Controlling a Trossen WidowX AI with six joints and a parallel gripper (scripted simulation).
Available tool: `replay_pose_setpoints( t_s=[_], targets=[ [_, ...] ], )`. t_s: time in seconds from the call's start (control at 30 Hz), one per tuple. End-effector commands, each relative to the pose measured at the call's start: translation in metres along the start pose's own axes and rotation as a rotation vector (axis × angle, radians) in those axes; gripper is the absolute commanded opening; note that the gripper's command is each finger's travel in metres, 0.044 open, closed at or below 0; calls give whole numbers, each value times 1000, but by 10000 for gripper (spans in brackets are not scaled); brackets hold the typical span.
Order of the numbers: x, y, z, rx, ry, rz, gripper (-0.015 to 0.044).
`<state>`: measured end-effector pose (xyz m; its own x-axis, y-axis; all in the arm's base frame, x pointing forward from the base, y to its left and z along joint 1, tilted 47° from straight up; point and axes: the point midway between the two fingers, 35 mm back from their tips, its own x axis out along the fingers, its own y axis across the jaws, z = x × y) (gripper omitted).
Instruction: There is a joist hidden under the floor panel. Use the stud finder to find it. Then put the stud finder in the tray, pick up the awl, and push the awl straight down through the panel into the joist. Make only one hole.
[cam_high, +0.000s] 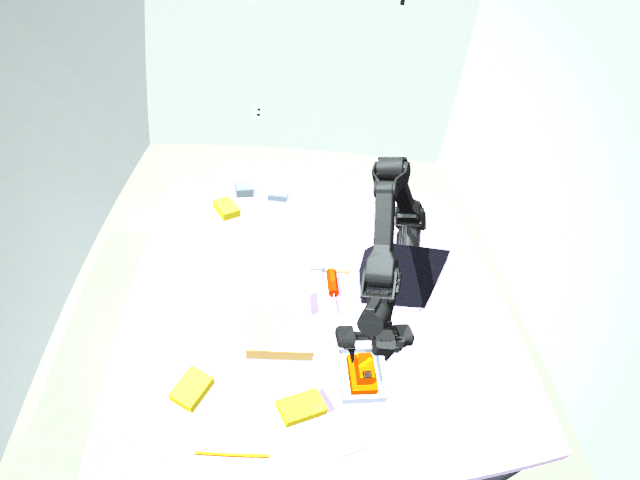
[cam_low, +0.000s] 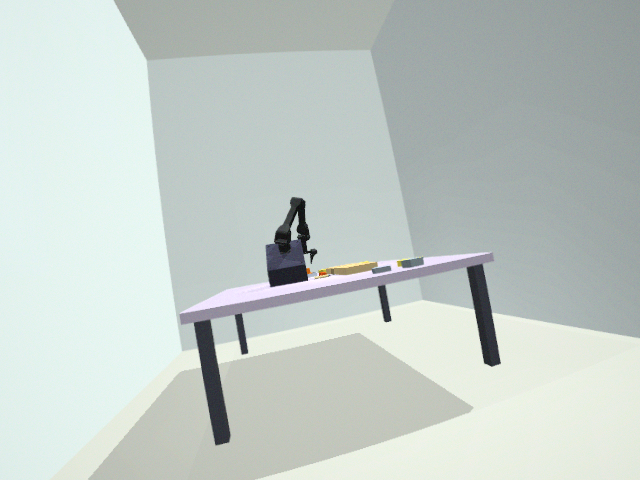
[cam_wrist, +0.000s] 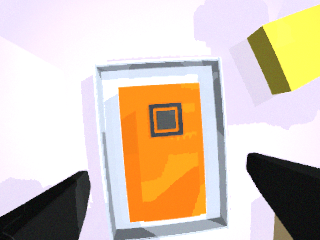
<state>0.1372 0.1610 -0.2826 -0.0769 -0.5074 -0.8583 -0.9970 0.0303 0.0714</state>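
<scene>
The orange stud finder lies in the pale tray, its dark square window facing up in the wrist view. My gripper is open and empty just above it, with one finger on each side and a gap to the stud finder on both sides. The awl lies on the table, its red-orange handle toward the back and its thin shaft toward the front. The tan floor panel sits left of the tray in the top view. No joist is visible.
Yellow blocks lie in front of the panel; another is far back beside grey blocks. A thin yellow stick lies near the front edge. A large dark box stands behind the tray. A thin rod lies by the awl handle.
</scene>
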Motion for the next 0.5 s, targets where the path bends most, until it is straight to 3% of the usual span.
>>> replay_pose_setpoints(
  t_s=[0.0, 0.07, 0.13, 0.47],
  targets=[
    [-35, -1, 13, 6, -22, -9, 440],
    [-21, -5, 8, 9, -26, -16, 440],
    [-31, -21, -6, 79, -38, -24, 440],
    [-72, -102, -153, 620, -53, -84, 440]
  ],
)
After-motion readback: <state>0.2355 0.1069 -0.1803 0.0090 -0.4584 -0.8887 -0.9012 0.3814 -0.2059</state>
